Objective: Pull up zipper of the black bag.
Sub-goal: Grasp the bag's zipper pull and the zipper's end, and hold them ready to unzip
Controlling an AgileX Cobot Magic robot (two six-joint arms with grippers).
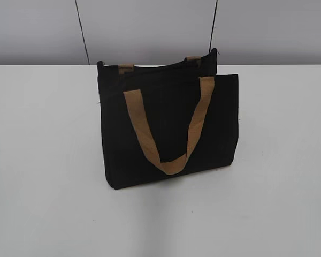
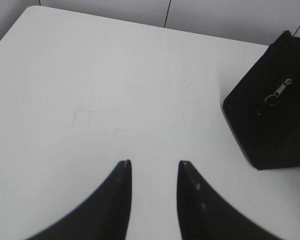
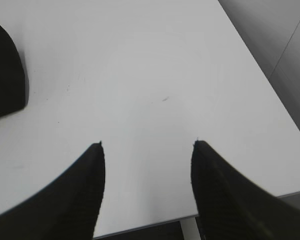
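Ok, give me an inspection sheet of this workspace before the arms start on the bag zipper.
Surface: white table, faint marks only.
Job's things: black bag stands upright mid-table, one tan handle hanging down its front; zipper with ring tab shows on the bag's end in the left wrist view.
Clutter: nothing seen.
Grippers: left gripper open over bare table, apart from the bag; right gripper open, holding nothing.
Cables: two thin dark lines run down the wall behind; cannot tell if they are cables or seams.
Surroundings: plain grey wall.
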